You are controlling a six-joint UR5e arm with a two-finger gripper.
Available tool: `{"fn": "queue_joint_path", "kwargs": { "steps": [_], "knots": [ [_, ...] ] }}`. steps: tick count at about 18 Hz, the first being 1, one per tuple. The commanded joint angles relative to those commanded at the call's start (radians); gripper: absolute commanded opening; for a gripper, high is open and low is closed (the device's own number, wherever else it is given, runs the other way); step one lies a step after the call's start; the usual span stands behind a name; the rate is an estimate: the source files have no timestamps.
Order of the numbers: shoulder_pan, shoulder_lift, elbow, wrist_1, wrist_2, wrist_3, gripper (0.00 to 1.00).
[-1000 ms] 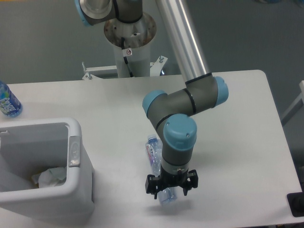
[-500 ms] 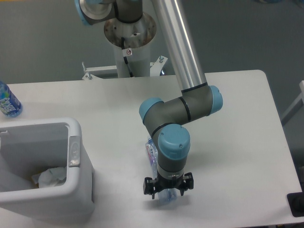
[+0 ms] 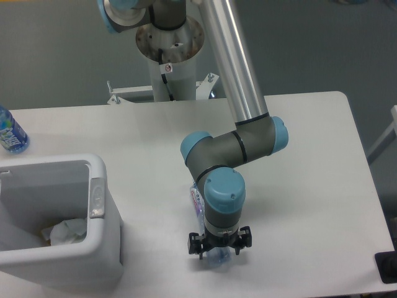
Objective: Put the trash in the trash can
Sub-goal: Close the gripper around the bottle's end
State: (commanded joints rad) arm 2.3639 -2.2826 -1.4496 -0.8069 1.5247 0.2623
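The long clear plastic bottle lies on the table, its blue-red label showing beside the arm's wrist. Its near end pokes out below my gripper, which sits straight over that end, low at the table. The fingers show below the wrist, open around the bottle and not pressed on it. The crumpled white wrapper lies inside the trash can, the white boxy bin at the front left with a grey tab on its rim.
A small blue-labelled water bottle stands at the table's far left edge. The arm's base column rises behind the table. The table's front edge runs close below the gripper.
The wrist and gripper have moved down over the bottle's near end. The last half second shows almost no motion. The bottle lies where it was.
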Motion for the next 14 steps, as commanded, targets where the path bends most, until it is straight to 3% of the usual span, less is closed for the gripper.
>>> {"fn": "queue_joint_path", "kwargs": {
  "steps": [11,14],
  "knots": [
    [-0.003,0.000,-0.009,0.002,0.029,0.000,0.76],
    [-0.005,0.002,-0.009,0.002,0.029,-0.002,0.66]
  ]
}}
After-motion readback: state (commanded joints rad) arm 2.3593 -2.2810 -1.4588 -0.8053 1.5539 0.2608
